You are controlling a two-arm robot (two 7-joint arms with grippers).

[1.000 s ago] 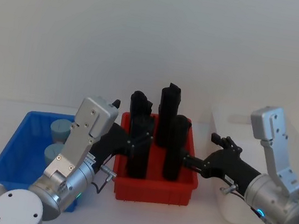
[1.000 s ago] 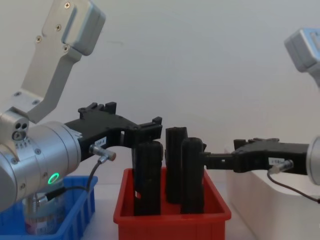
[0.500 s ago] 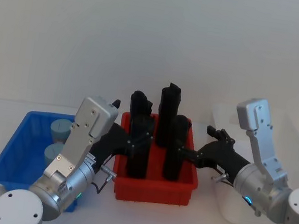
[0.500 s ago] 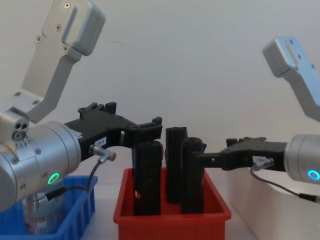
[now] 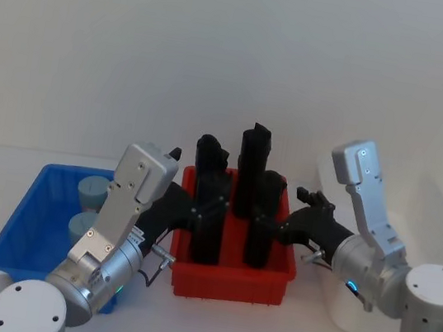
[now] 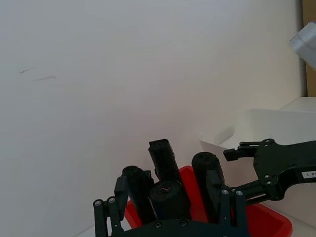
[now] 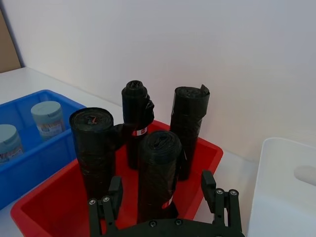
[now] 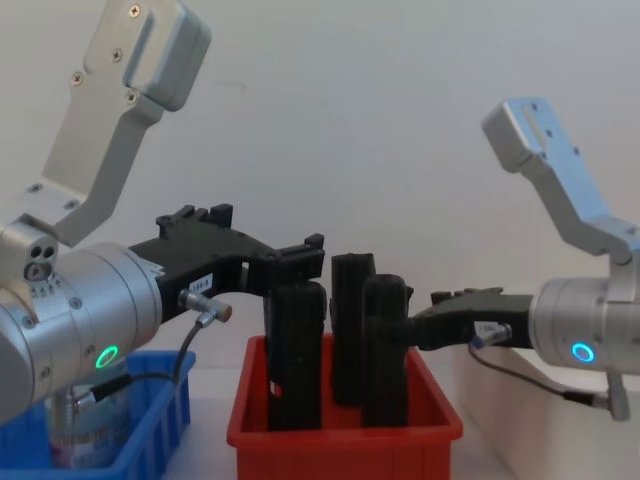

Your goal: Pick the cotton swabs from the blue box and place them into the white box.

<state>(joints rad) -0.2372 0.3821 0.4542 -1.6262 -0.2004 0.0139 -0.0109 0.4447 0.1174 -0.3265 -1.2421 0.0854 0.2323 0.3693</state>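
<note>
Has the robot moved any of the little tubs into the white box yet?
Done: nothing I can tell. In hand: nothing; the left tool and right tool are both open above the red bin of black rolls. Left: two cotton swab tubs sit in the blue box, waiting to go into the white box.

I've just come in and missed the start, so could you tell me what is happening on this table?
The left gripper and the right gripper, both open and holding nothing, hover at opposite sides of the black rolls standing in the red bin. Two cotton swabs sit in the blue box on the robot's left, ungrasped; the white box stands on its right.
</note>
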